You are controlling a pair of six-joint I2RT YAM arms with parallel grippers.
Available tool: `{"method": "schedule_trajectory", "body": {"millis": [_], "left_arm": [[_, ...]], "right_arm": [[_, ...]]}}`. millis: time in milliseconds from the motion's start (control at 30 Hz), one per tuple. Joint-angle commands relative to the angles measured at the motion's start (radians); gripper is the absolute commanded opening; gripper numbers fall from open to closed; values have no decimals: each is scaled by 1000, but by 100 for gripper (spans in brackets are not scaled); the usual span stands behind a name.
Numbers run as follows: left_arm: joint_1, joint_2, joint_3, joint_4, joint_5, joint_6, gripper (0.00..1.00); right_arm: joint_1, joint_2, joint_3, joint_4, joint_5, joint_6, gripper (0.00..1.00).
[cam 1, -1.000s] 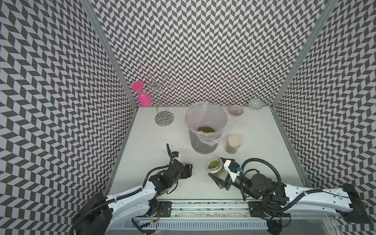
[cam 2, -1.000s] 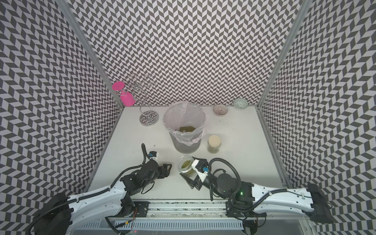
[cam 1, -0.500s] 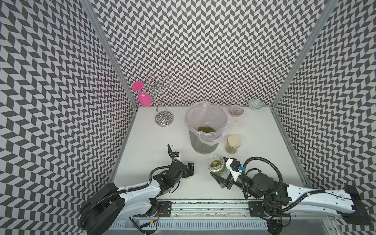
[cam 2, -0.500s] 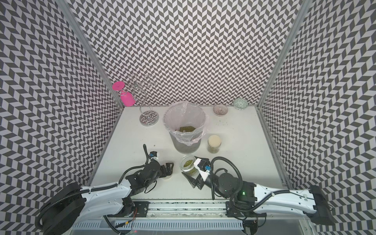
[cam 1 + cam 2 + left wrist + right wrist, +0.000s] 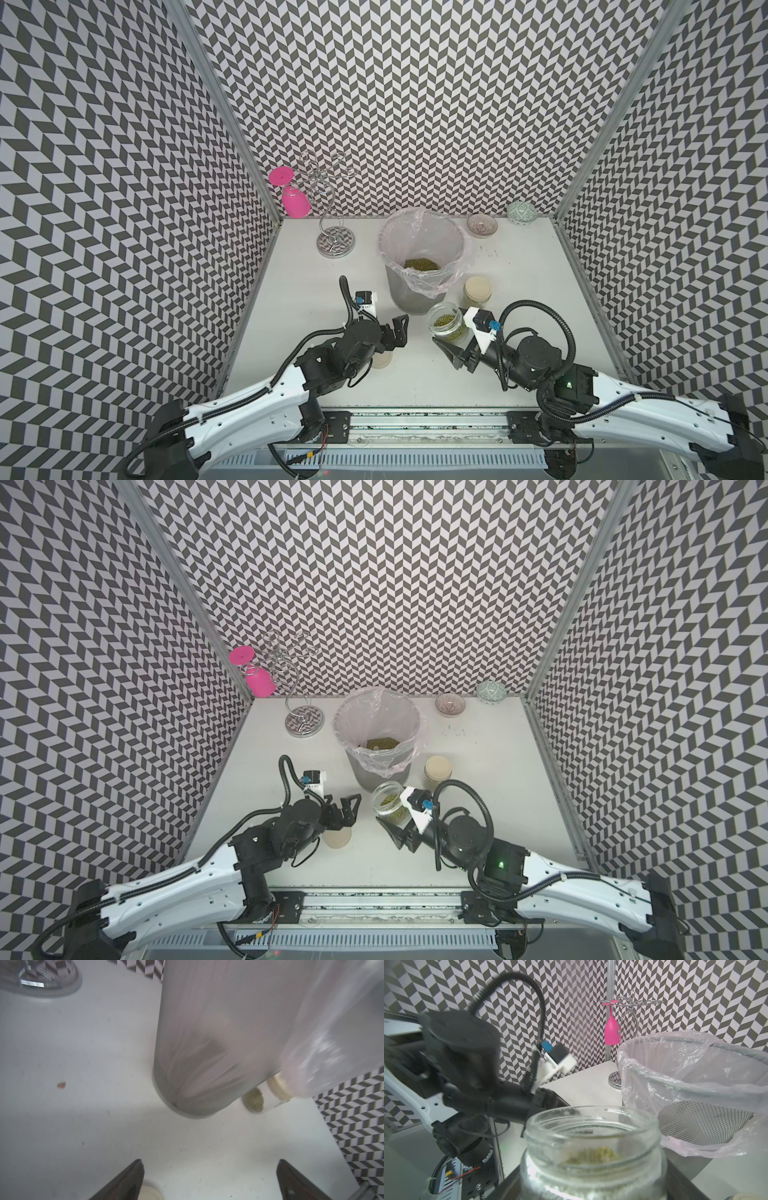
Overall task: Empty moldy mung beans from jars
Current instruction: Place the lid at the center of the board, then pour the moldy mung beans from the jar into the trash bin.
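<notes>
Left jaws being held wide apart; right jaws being clamped on a jar (image 5: 445, 328).
Both arms are being stretched forward, low, with elbows bent. The left gripper (image 5: 397, 334) is being pointed inward to the right, its fingers (image 5: 128, 1180) being spread well apart. The right gripper (image 5: 457, 338) is being angled inward toward the left one, the jar being gripped between its fingers.

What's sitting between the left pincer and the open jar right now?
Nothing. Both top views show only bare table between the left pincer and the open jar; the loose lid lies under the left wrist, outside that gap.
</notes>
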Motion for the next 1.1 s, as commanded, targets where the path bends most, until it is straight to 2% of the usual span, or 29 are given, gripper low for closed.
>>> {"method": "schedule_trajectory", "body": {"millis": [0,133,233,300,400,533,633,733,800,900,967,1067], "left_arm": [[-6,-17,148,-219,-49,68,100],[-5,58,365,-290,-56,182,99],[14,177,557,-344,-63,235,99],[47,264,701,-412,-47,251,95],[112,382,904,-471,34,316,87],[206,481,1094,-479,169,448,90],[293,521,1154,-437,341,517,95],[362,528,1145,-346,498,584,97],[368,538,1142,-311,542,685,100],[410,606,1195,-330,591,765,100],[447,655,1240,-348,692,804,99],[533,711,1280,-339,922,823,95]], "right_arm": [[-65,-2,100,41,-114,7,38],[-136,59,204,-1,-155,-37,38],[-205,120,284,-14,-205,-57,38],[-255,169,340,-25,-246,-71,38],[-316,254,426,-47,-280,-105,38],[-406,367,537,-54,-361,-142,39],[-465,462,621,-81,-407,-174,39],[-512,541,686,-107,-482,-209,39],[-534,573,712,-118,-534,-235,41],[-568,609,736,-122,-599,-246,41],[-590,637,756,-137,-636,-256,41],[-616,678,787,-167,-673,-281,41]]}}
